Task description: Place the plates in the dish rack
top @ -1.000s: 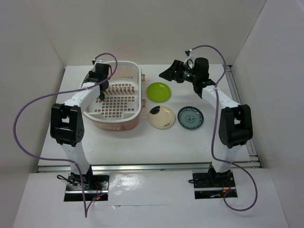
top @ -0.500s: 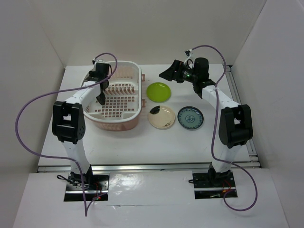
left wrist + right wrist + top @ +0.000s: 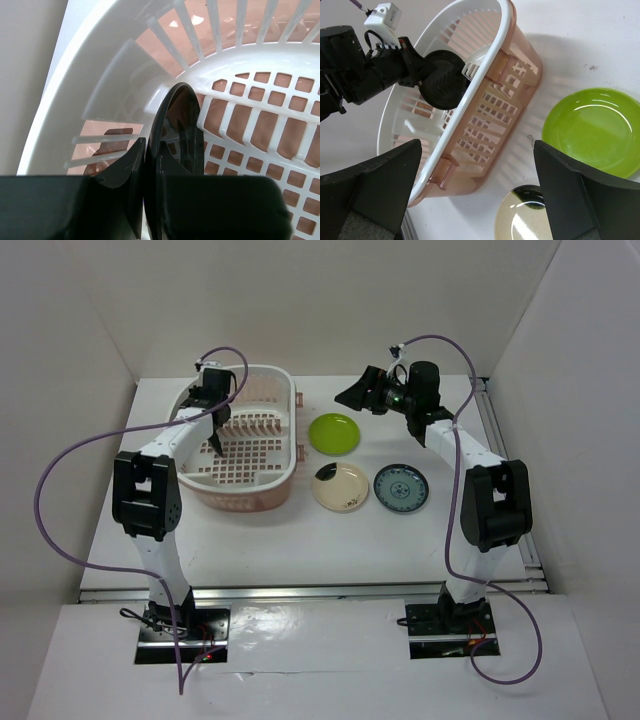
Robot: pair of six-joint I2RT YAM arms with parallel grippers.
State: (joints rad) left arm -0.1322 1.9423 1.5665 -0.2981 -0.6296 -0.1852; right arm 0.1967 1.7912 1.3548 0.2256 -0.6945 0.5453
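My left gripper (image 3: 150,150) is shut on the glossy black plate (image 3: 177,125) and holds it on edge inside the pale pink dish rack (image 3: 293,410), near its far-left wall. The right wrist view shows that plate (image 3: 442,80) below the rack's rim (image 3: 485,65). The row of upright dividers (image 3: 255,425) lies to the right of the plate. The lime green plate (image 3: 334,433), the cream plate (image 3: 340,486) and the blue-green patterned plate (image 3: 401,487) lie flat on the table right of the rack. My right gripper (image 3: 350,395) is open and empty, held high behind the green plate (image 3: 592,130).
The rack's lattice floor (image 3: 260,130) is bare to the right of the black plate. White walls close in the table at the back and on both sides. Purple cables loop off both arms.
My left gripper has shifted slightly toward the back of the rack with the black plate in it. The right arm and the three plates on the table have not moved.
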